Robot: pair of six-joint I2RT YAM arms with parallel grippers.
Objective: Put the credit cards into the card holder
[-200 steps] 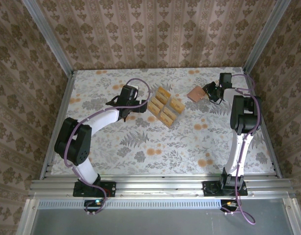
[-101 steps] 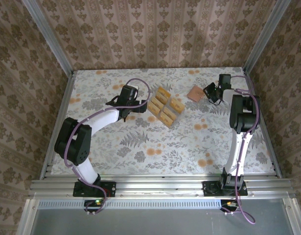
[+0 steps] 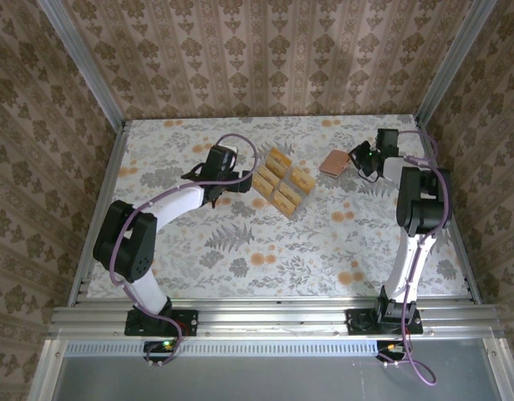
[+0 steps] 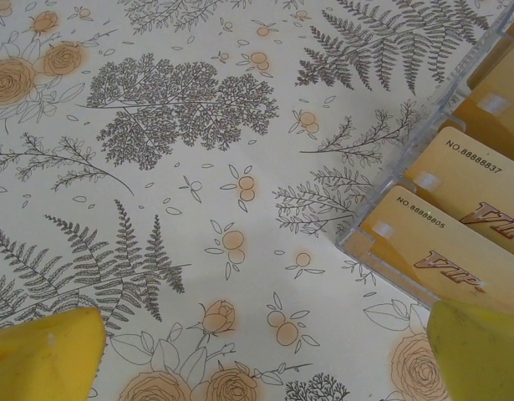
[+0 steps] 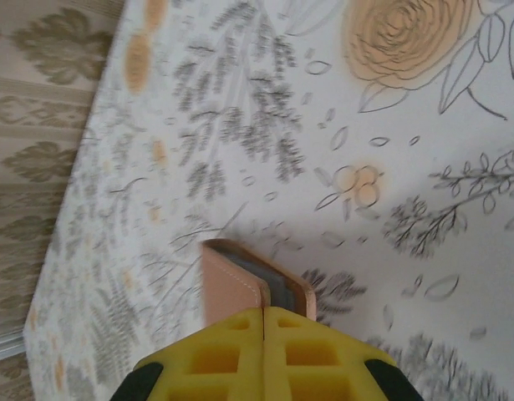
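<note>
Right gripper [image 5: 263, 324] jaws clenched on salmon-pink folding card holder [image 5: 236, 284], table [image 3: 198, 246] far-right corner. Left gripper [image 4: 261, 355] jaws released beside tan rectangular credit cards [image 4: 457, 251] in clear plastic stand [image 4: 357, 242].

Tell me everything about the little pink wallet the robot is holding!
The small flat salmon-pink card holder looks like stitched leather, with a greyish inner layer at its edge. It is folded shut. The right gripper pinches its near end with yellow fingers. A shadow beneath suggests it is lifted off the flowery table, on the far right side.
</note>
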